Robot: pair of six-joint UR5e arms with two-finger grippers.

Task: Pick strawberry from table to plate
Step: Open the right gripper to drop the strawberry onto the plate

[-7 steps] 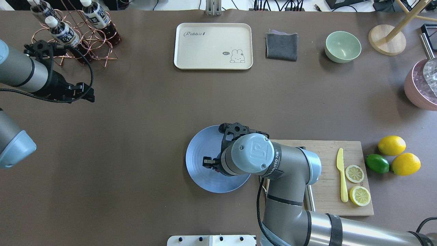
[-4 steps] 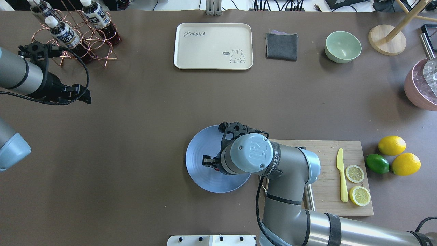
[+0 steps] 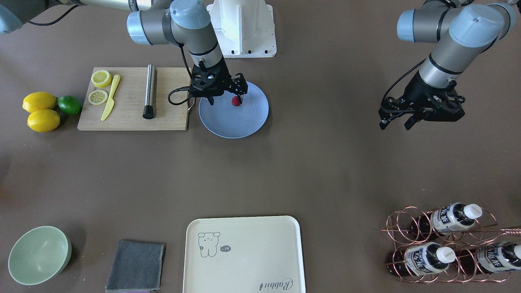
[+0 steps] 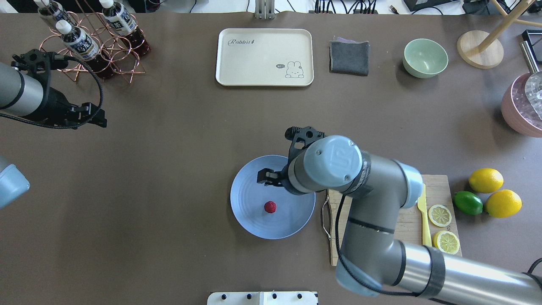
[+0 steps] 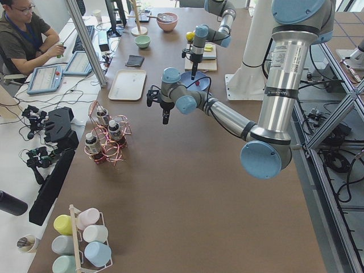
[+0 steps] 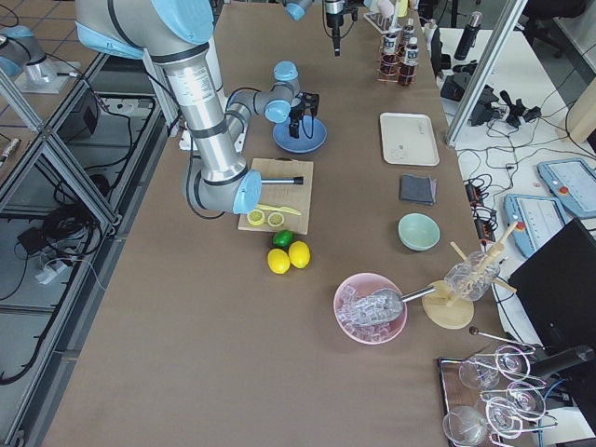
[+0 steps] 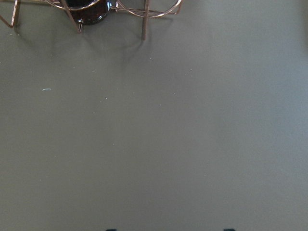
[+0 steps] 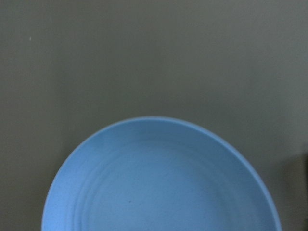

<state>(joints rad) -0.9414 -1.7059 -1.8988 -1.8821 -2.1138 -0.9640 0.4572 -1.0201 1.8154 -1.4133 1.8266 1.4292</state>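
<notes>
The strawberry [image 4: 270, 207] [image 3: 235, 101], small and dark red, lies on the light blue plate [image 4: 254, 216] [image 3: 244, 118] near its middle. My right gripper [image 3: 226, 99] hovers over the plate's half nearer the cutting board; it is open, holds nothing, and stands clear of the berry. One of its fingers [image 4: 264, 176] shows in the overhead view; the wrist hides the other. The right wrist view holds only the plate [image 8: 159, 183] and brown table [image 8: 144, 57]. My left gripper [image 3: 395, 123] [image 4: 103, 118] hangs open and empty over bare table near the bottle rack.
A wooden cutting board [image 4: 440, 182] with a yellow knife [image 4: 421, 203], lemon slices and a metal rod [image 3: 149, 90] lies just right of the plate. Lemons [image 4: 485, 180] and a lime sit beyond it. A cream tray [image 4: 264, 57], grey cloth [image 4: 349, 57], green bowl [image 4: 425, 58] and copper bottle rack [image 4: 97, 46] line the far edge.
My right gripper has let go of the strawberry, which now lies bare on the plate, and the arm has drawn up a little, still over the plate. The left arm has drifted further left.
</notes>
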